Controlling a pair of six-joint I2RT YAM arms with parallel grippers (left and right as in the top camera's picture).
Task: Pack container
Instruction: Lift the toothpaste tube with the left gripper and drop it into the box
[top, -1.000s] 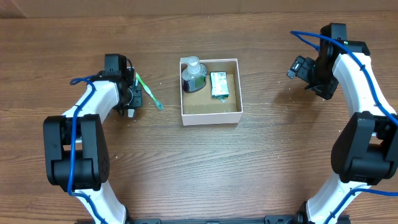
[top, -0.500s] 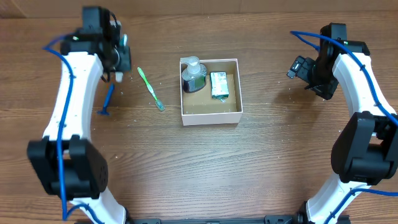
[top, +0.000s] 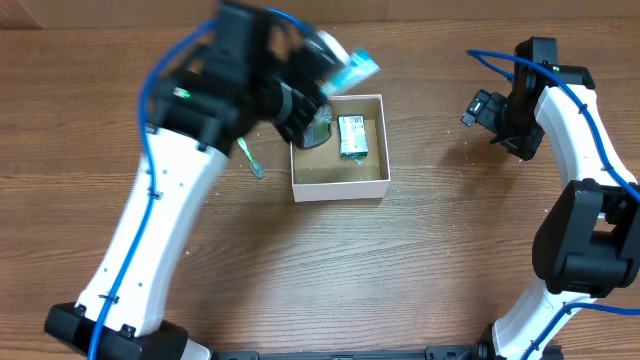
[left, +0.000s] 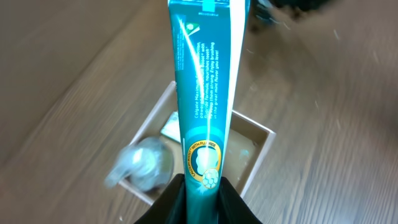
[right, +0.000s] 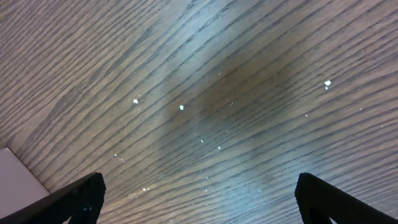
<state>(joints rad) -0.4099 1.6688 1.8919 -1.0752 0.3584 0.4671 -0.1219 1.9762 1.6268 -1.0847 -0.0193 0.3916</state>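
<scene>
**Operator:** What's closest to me?

**Spotter:** Your left claw (left: 198, 186), clamped on one end of the toothpaste tube (left: 205, 81). The tube sticks out long past the fingers, over the container (left: 266, 142) below.

**Operator:** How will that container behave?

**Spotter:** I'd judge it light, with thin, stiff card walls, so a bump from the tube's far end would likely slide it on the counter (right: 249, 74). If you must steady it, pinch one wall at the rim, away from the contents. The tube looks light too, but crushable, and it may pivot in an end grip.

**Operator:** What's inside?

**Spotter:** A pump bottle (left: 142, 167) in one corner and a green packet (top: 352, 136) beside it. The front half shows bare brown card.

**Operator:** And my arm?

**Spotter:** Your left arm (top: 170, 200) reaches high and across, with its wrist above the container's far left corner. It is blurred overhead. A toothbrush (top: 250, 160) lies on the counter just left of the container.

**Operator:** The other side?

**Spotter:** Your right claw (right: 199, 199) hangs well off to the right, fingers spread, holding nothing.
</scene>
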